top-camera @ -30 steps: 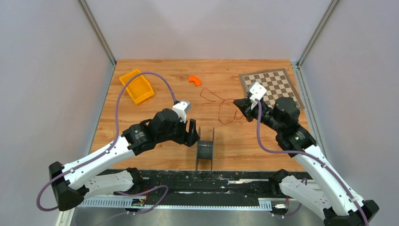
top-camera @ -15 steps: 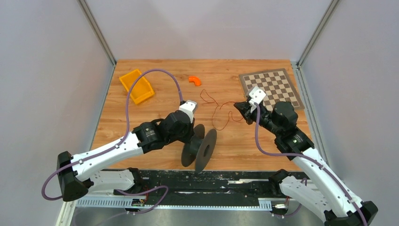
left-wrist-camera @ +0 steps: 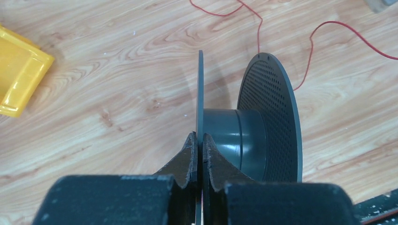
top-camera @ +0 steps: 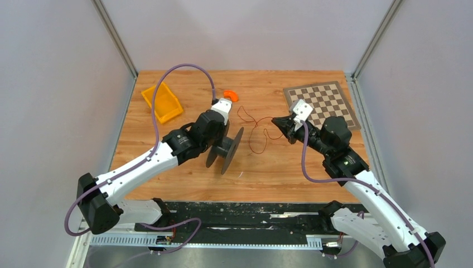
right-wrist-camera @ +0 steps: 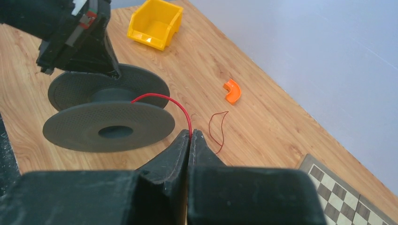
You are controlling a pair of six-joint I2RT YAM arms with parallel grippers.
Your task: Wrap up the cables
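Light wood covers the surface (top-camera: 279,173). A thin red wire (left-wrist-camera: 258,35) lies on it in loose loops between the two arms. The left tool (left-wrist-camera: 199,143) is closed tight on one thin side plate of a dark spool (left-wrist-camera: 248,136). The right tool (right-wrist-camera: 190,137) is closed too, pinching the wire, which curves from its tip toward the spool. A yellow bin (top-camera: 163,104), an orange piece (top-camera: 231,95) and a checkered board (top-camera: 321,103) sit farther back.

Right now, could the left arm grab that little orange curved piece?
Probably not yet: the left gripper is shut on the black spool. The orange piece lies uncovered nearby, so it would have to let go first.
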